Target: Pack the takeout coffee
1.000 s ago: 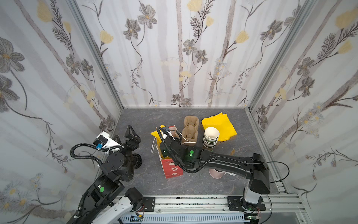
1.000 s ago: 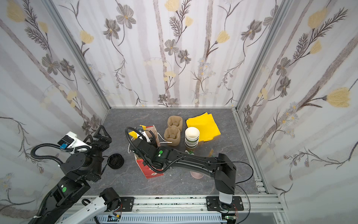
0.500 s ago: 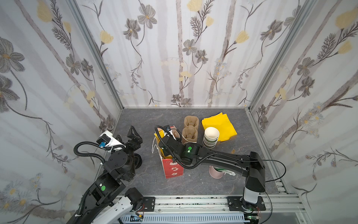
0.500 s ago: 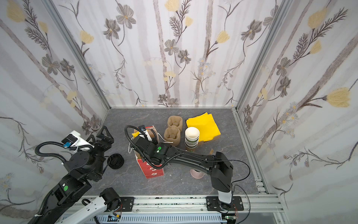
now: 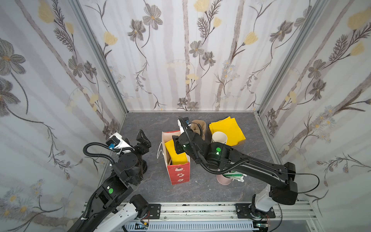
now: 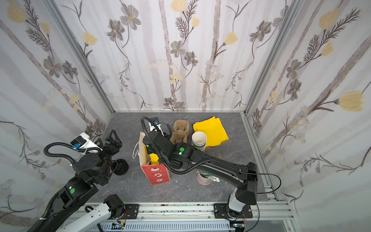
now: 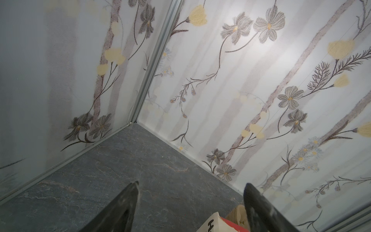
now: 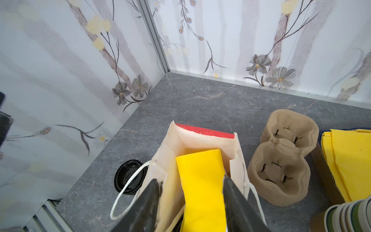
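A red and white paper bag [image 5: 178, 174] [image 6: 155, 174] stands open in the middle of the floor. A folded yellow napkin [image 8: 200, 176] [image 5: 175, 156] leans inside it. My right gripper [image 8: 190, 179] [image 5: 176, 148] hovers over the bag's mouth, open, its fingers [image 8: 148, 202] on either side of the napkin. My left gripper [image 7: 192, 183] [image 5: 143, 140] is open and empty, to the left of the bag. The takeout coffee is hidden. A dark sliver shows under the napkin, and I cannot tell what it is.
A brown pulp cup carrier [image 5: 198, 126] [image 8: 281, 160] sits behind the bag. Right of it are stacked lidless cups [image 5: 218, 137] and yellow napkins [image 5: 226, 128]. A pink cup of wrapped straws [image 5: 223, 178] stands under my right arm. Black lids [image 6: 120, 167] [image 8: 128, 176] lie left of the bag.
My right gripper's jaws have parted over the bag, and the yellow napkin rests inside it. The left arm has shifted slightly towards the bag.
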Controlling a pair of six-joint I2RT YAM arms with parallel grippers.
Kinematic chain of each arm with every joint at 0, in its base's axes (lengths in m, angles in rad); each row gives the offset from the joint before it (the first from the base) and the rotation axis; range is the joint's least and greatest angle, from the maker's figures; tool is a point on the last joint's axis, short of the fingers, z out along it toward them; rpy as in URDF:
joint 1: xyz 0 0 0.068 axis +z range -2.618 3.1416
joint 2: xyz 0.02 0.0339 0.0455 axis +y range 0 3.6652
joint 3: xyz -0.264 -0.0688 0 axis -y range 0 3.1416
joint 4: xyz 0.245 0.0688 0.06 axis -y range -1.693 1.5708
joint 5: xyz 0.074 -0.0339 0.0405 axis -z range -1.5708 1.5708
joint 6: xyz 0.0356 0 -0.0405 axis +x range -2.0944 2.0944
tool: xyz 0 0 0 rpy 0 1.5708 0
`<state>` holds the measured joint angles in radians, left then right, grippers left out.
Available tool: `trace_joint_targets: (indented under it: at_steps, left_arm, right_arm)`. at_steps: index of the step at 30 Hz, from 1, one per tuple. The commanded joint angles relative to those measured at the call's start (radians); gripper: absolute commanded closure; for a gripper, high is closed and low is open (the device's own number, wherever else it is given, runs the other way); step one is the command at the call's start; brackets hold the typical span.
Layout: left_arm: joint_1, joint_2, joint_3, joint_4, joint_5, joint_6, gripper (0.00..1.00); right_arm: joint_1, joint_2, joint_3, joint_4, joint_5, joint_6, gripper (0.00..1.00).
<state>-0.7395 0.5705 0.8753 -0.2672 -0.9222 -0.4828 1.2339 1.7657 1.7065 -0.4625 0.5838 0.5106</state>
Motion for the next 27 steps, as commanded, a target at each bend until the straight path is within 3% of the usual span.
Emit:
trace_joint_targets:
  at_steps: [1,5,8,10,13,18,22,27]
  left_arm:
    - [0.003,0.033,0.022,-0.014,-0.002,-0.007,0.16]
    - [0.047,0.117,0.066,-0.024,0.006,0.018,0.15]
    - [0.158,0.196,0.105,-0.021,0.102,0.019,0.13]
    - [0.252,0.243,0.120,-0.020,0.179,-0.012,0.12]
    - [0.383,0.290,0.114,-0.006,0.239,-0.066,0.11]
    - [0.575,0.307,-0.015,0.068,0.299,-0.142,0.08]
    - [0.665,0.308,-0.167,0.194,0.346,-0.145,0.06]
    - [0.711,0.346,-0.364,0.486,0.383,-0.039,0.03]
  right_arm:
    - [-0.006,-0.074,-0.010,-0.017,0.036,-0.018,0.49]
    - [-0.051,-0.250,-0.095,-0.058,0.111,-0.043,0.50]
    - [-0.156,-0.419,-0.235,-0.085,0.160,-0.033,0.50]
    - [-0.262,-0.547,-0.354,-0.084,0.165,-0.008,0.49]
    - [-0.500,-0.744,-0.569,-0.040,0.165,-0.003,0.46]
    - [-0.853,-0.993,-0.941,0.178,0.107,-0.093,0.36]
    - [-1.073,-1.035,-1.176,0.374,-0.013,-0.132,0.29]
    - [-1.248,-0.926,-1.374,0.698,-0.143,-0.166,0.16]
